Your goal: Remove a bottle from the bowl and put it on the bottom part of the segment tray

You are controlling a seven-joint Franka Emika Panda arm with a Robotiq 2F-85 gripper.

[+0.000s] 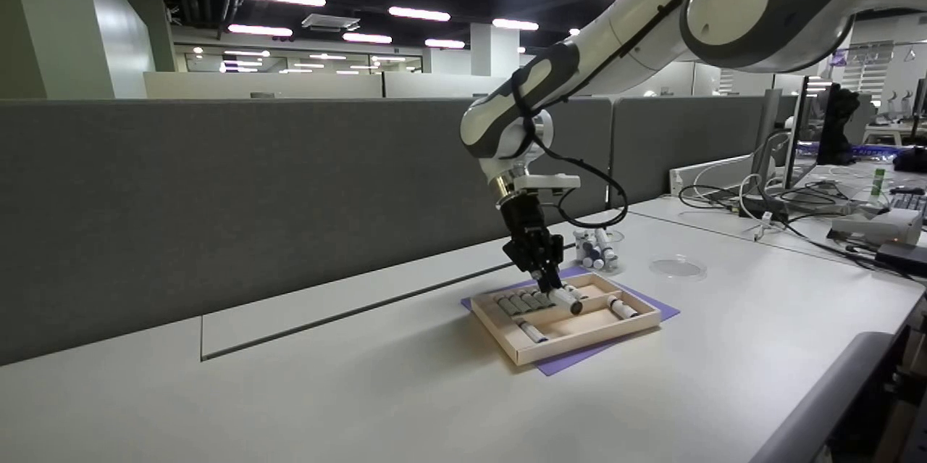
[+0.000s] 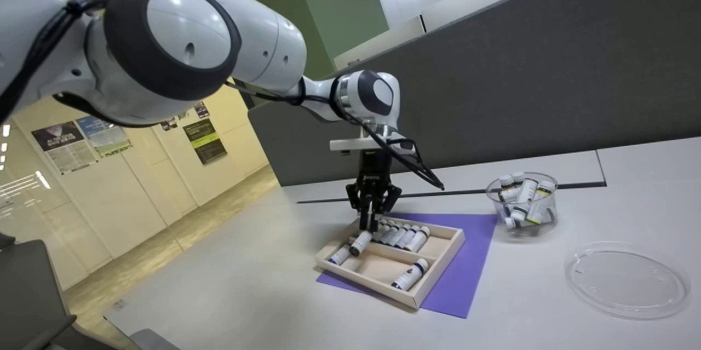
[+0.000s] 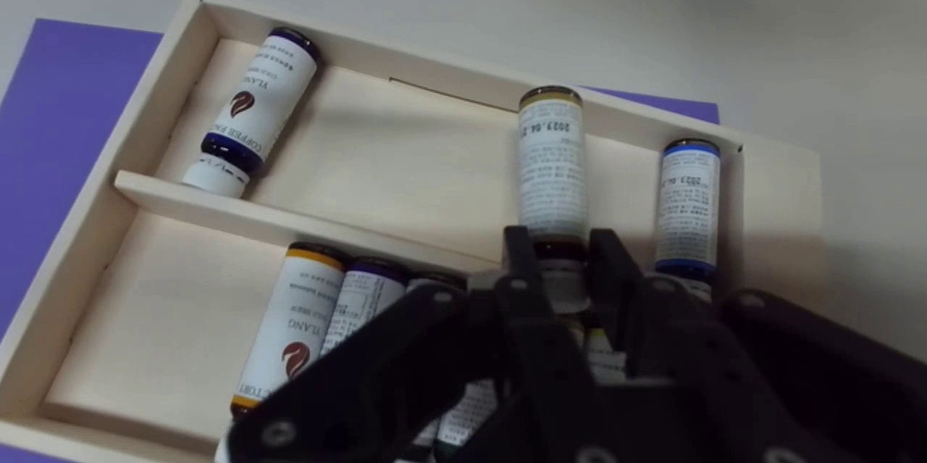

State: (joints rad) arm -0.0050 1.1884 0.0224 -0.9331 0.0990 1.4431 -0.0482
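The gripper (image 3: 562, 253) has its black jaws drawn in to a narrow gap, one on each side of a white-labelled bottle (image 3: 553, 166), which they hold near its cap. In the wrist view the bottle points toward 12 o'clock from the jaws, its gold-banded base tipped over a long compartment (image 3: 405, 148) of the segment tray (image 3: 434, 70); whether that base touches wood I can't make out. Taking it from the bowl (image 2: 495, 210) looks finished, so the step in hand seems to be placing, and this compartment is presumably the bottom part. The next move probably calls for lowering and levelling it between the blue-banded bottle (image 3: 688, 206) at 2 o'clock and the navy-banded bottle (image 3: 264, 97) at 10, then releasing gently, since smooth cylinders could roll. The tray is pale, matte wood, a straight-sided rectangle with a thin divider (image 3: 304, 227) at 9 o'clock; past it, between 8 and 9, lies a row of similar bottles (image 3: 362, 303), slim, dark and glossy where the paper-like labels end. A flat purple sheet (image 2: 465, 262) lies under the tray. Farther out, in an exterior view, the round, see-through bowl stands near 3 o'clock from the gripper with more bottles (image 2: 524, 199) leaning inside, and a shallow transparent disc (image 2: 627, 281), perhaps its lid, rests between 3 and 4 o'clock on the smooth white tabletop (image 2: 263, 268).
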